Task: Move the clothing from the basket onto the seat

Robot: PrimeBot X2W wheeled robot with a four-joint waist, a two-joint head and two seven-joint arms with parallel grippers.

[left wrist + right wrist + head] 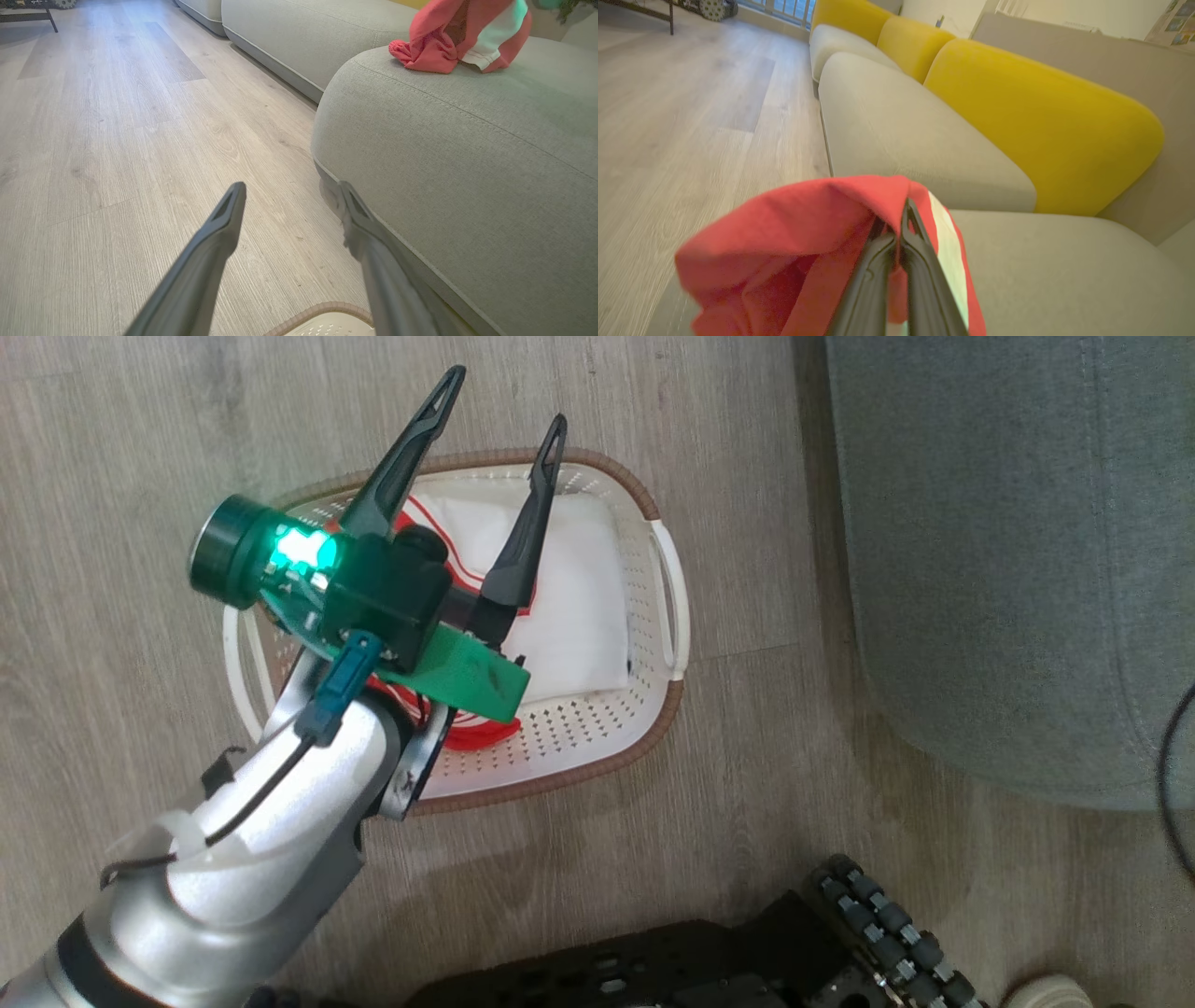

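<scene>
Right gripper [903, 219] fingers were pressed together, pinching a thin red garment [798, 233] with a white panel, bunched over the woven grey-green seat [1041, 261]. Left gripper [506, 398] fingers stood spread above the perforated cream basket [644, 495]. Its long axis ran left-right, and striped red clothing [471, 735] lay inside.

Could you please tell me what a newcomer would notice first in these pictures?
A red garment clamped in the shut right gripper stands out first, at the grey seat with bright yellow cushions behind. Next comes the open left gripper, glowing green at its wrist, above the basket holding red clothing and a white sheet.
</scene>
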